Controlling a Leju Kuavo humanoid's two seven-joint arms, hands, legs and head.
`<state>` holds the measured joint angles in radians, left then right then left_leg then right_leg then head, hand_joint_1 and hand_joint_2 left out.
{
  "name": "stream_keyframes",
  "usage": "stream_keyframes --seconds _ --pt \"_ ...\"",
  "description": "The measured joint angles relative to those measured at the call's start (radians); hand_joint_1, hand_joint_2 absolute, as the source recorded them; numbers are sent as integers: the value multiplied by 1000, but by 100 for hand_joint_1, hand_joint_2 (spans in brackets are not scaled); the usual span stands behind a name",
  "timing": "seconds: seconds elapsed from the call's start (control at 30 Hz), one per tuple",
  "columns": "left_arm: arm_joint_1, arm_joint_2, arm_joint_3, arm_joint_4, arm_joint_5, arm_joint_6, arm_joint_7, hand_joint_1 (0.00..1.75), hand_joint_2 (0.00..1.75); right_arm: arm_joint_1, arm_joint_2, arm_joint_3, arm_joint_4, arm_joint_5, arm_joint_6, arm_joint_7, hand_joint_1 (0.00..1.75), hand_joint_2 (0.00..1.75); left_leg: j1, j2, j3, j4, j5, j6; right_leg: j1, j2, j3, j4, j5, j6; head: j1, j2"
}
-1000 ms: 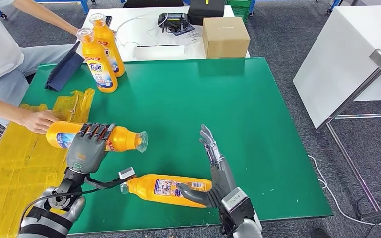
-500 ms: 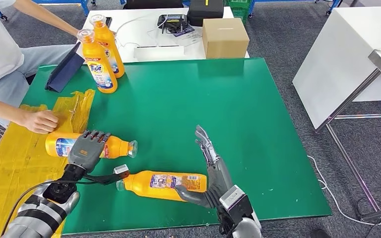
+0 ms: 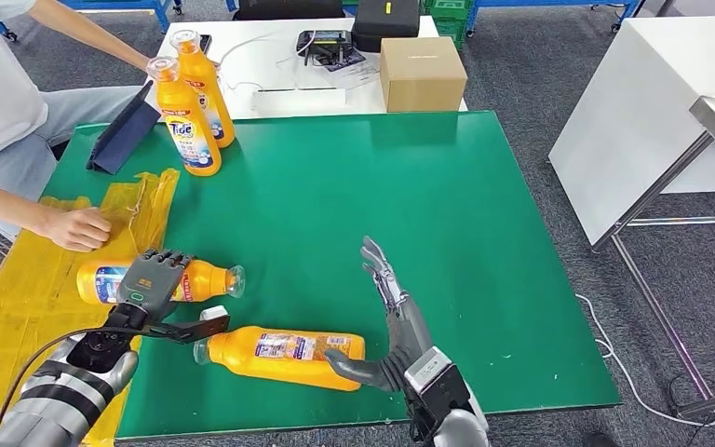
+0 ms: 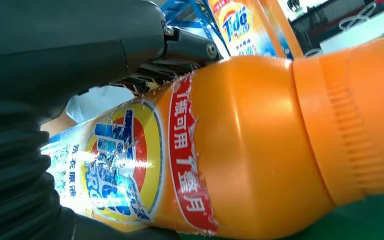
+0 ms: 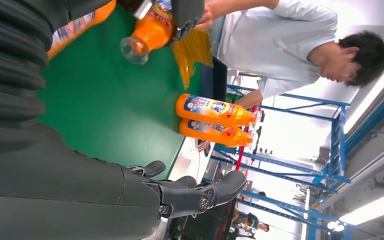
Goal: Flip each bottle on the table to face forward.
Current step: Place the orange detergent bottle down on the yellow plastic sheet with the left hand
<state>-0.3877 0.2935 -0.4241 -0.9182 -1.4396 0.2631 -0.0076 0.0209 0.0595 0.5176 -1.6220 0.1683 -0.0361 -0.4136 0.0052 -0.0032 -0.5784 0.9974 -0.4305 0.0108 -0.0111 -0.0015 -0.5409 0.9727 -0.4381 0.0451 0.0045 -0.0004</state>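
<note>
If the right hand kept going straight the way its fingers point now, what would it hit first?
Probably nothing soon: the right hand points up-table over bare green table, with only its thumb overlapping the nearer lying bottle in the head view. Far ahead, the cardboard box roughly lines up, though depth is uncertain.

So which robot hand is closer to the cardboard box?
Right. The right hand is nearer the cardboard box, which stands far beyond it; the left hand grips a lying bottle at the opposite side.

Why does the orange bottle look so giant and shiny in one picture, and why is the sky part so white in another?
In the left wrist view the held bottle sits right against the lens, so it looks huge, with white glare streaks on its orange plastic. In the right wrist view the bright background behind the two standing bottles is washed out white. The head view is evenly lit and sharp.
</note>
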Motion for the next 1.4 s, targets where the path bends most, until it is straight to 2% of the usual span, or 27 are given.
stream_keyframes --seconds 0.2,0.5,0.53,0.63,0.67,1.13,1.23,1.4 --pt "42 45 21 -82 95 -29 -41 175 175 13 0 -13 0 11 -6 4 0 175 0 0 -1 0 0 0 0 0 -2 0 0 0 0 0" --pt "121 79 64 -191 148 -17 -62 175 175 19 0 -23 0 14 -9 5 0 175 0 0 -5 0 0 0 -1 0 -5 0 0 0 0 0" --pt "125 81 65 -197 150 -17 -62 156 175 19 0 -24 0 14 -9 5 0 175 0 0 -5 0 0 0 -1 0 -5 0 0 0 0 0" --pt "134 84 70 -209 152 -17 -62 25 175 19 0 -24 0 15 -9 5 0 175 0 0 -5 0 0 0 -1 0 -5 0 0 0 0 0" --pt "137 84 72 -210 152 -17 -62 0 175 19 0 -24 0 15 -9 5 0 175 0 0 -5 0 0 0 -1 0 -5 0 0 0 0 0" --pt "144 79 82 -214 149 -15 -61 0 175 19 0 -26 4 38 -14 13 0 175 0 0 -6 0 0 0 -1 0 -6 0 0 0 0 0" --pt "148 73 82 -215 127 24 -45 0 175 19 0 -26 6 43 -15 16 0 175 0 0 -6 0 0 0 -1 0 -6 0 0 0 0 0" --pt "166 50 98 -234 86 149 -25 0 175 19 0 -26 14 48 -17 23 0 175 0 0 -7 0 0 0 -1 0 -7 0 0 0 0 0"
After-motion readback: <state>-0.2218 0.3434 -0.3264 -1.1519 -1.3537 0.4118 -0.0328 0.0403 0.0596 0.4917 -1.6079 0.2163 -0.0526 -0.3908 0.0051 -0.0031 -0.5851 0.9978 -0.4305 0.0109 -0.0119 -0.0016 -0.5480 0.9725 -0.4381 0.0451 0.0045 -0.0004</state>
